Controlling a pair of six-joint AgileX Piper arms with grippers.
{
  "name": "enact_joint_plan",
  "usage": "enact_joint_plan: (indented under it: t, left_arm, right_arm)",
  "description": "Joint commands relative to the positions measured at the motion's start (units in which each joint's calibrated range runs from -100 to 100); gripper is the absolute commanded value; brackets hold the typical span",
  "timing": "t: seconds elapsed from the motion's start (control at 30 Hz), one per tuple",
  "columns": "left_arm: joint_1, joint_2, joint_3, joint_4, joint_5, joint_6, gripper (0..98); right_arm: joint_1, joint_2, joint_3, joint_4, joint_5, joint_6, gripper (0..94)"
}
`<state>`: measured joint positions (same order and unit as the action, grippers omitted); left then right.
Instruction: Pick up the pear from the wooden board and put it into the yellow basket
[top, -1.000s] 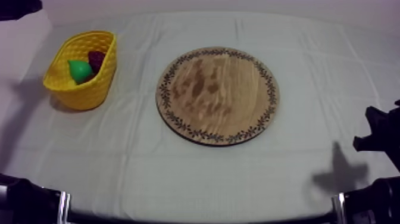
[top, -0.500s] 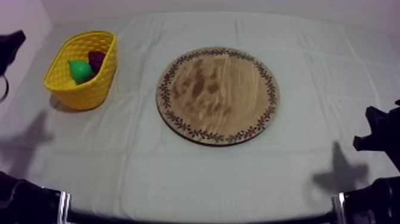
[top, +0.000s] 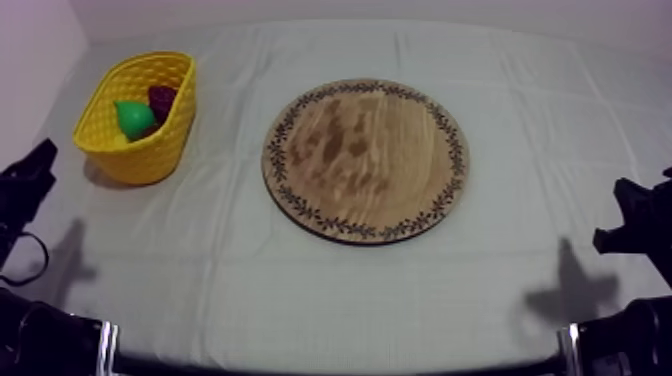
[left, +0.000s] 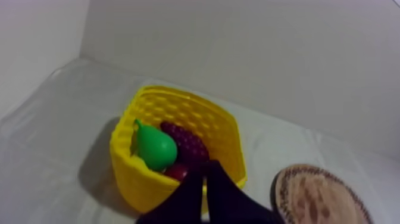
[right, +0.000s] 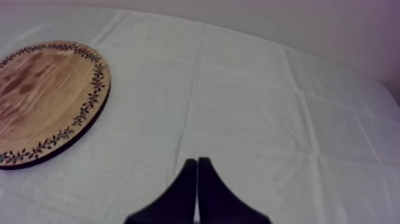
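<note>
From above, you see the yellow plastic basket (top: 140, 160) standing just ahead of your left arm (top: 22, 190), which is raised at the table's edge. The green toy pear (top: 133, 118) lies inside the basket, beside a dark bunch of grapes (top: 161, 98). The round wooden board with the patterned rim (top: 365, 160) lies between both arms. Your right arm (top: 635, 225) is well apart from it.

In the left wrist view, your left gripper (left: 206, 173) has its black fingers pressed together on nothing. The basket stands straight beyond its tips. The pear in it touches the grapes, and a small red fruit (left: 177, 171) lies nearest the fingertips.

In the right wrist view, your right gripper (right: 197, 162) is likewise closed on nothing, over the grey-white cloth (right: 250, 107). The board lies ahead, off to its left.
</note>
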<state>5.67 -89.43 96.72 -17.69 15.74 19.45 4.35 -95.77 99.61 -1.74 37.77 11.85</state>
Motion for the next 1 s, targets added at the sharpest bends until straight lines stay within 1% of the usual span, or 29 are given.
enact_joint_plan:
  t: [0.0, 0.07, 0.17, 0.23, 0.3, 0.47, 0.7, 0.97]
  left_arm:
    - [0.21, -3.45, 1.71, 3.87, 1.8, -5.25, 0.0]
    - [0.18, -5.51, 2.45, 6.97, 4.33, -8.82, 0.0]
    - [-0.38, -8.1, 2.93, 10.42, 8.17, -12.77, 0.0]
    - [-0.88, -9.36, 3.11, 12.24, 10.61, -14.74, 0.0]
    - [-1.45, -9.97, 3.2, 13.27, 12.29, -15.62, 0.0]
    - [-2.04, -10.47, 3.27, 14.15, 13.21, -15.3, 0.0]
    - [-2.14, -10.56, 3.28, 14.33, 13.35, -14.1, 0.0]
    - [-2.15, -10.57, 3.28, 14.64, 14.47, -14.16, 0.0]
  right_arm:
    - [0.01, 0.01, 0.05, 0.01, -0.03, -0.06, 0.5]
    - [0.01, 0.01, 0.05, 0.01, -0.03, -0.06, 0.5]
    - [0.01, 0.01, 0.05, 0.01, -0.03, -0.06, 0.5]
    - [-0.01, 0.01, 0.05, 0.01, -0.03, -0.06, 0.5]
    - [-0.04, 0.01, 0.05, 0.01, -0.03, -0.06, 0.5]
    - [-0.06, 0.01, 0.05, 0.01, -0.03, -0.06, 0.5]
    - [-0.06, 0.01, 0.05, 0.01, -0.03, -0.06, 0.5]
    - [-0.06, 0.01, 0.05, 0.01, -0.03, -0.06, 0.5]
